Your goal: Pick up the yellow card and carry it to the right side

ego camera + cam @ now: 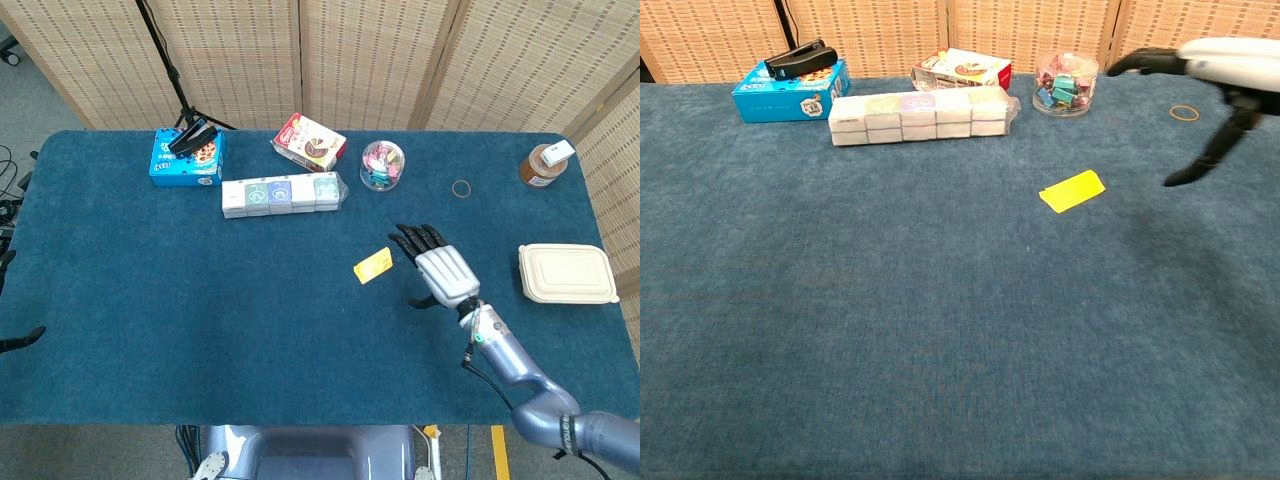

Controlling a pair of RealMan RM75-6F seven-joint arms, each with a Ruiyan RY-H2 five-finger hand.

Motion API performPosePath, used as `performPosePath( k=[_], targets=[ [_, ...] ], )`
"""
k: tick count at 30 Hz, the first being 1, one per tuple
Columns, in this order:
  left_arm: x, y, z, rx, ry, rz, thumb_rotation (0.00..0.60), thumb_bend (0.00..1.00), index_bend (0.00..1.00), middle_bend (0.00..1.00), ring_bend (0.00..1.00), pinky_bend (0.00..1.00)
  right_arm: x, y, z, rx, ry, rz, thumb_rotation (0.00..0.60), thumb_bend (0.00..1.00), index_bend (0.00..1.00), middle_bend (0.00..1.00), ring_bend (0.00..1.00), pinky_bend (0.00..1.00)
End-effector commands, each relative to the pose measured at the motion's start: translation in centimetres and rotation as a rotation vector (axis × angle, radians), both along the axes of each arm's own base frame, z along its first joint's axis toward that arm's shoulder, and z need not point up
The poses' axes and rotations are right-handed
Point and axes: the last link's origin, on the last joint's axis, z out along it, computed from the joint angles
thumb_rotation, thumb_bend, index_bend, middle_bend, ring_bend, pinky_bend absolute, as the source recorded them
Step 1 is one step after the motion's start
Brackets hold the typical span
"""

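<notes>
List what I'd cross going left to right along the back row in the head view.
Blue cookie box with black stapler on top → red snack box → clear jar of binder clips → rubber band → brown jar.

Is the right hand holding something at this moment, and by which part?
Nothing is held. The right hand is open beside the flat yellow card, which lies alone on the blue table.
</notes>
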Motion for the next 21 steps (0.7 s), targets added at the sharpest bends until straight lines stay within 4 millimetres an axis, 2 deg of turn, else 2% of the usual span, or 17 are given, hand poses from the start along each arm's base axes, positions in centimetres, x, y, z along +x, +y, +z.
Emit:
performPosePath(
  k=[1,7,16,21],
  targets=[
    [-0.2,0.3,0.0,0.004,0.004,0.015,0.6,0.0,0.0,0.0,0.0,0.0,2.9,-2.1,-3.1,0.033,0.017,0.036,0.6,0.0,0.0,0.0,0.0,0.0],
    [-0.5,0.3,0.1,0.009,0.004,0.028,0.6,0.0,0.0,0.0,0.0,0.0,3.3,-3.5,-5.0,0.075,0.04,-0.002,0.6,0.0,0.0,0.0,0.0,0.0],
    [-0.7,0.1,0.3,0.014,-0.003,0.033,0.6,0.0,0.0,0.0,0.0,0.0,3.3,-3.8,-6.7,0.1,0.07,-0.003,0.6,0.0,0.0,0.0,0.0,0.0],
    [-0.8,0.0,0.4,0.016,-0.004,0.031,0.6,0.0,0.0,0.0,0.0,0.0,4.1,-4.0,-7.9,0.115,0.062,-0.007,0.6,0.0,0.0,0.0,0.0,0.0]
  ],
)
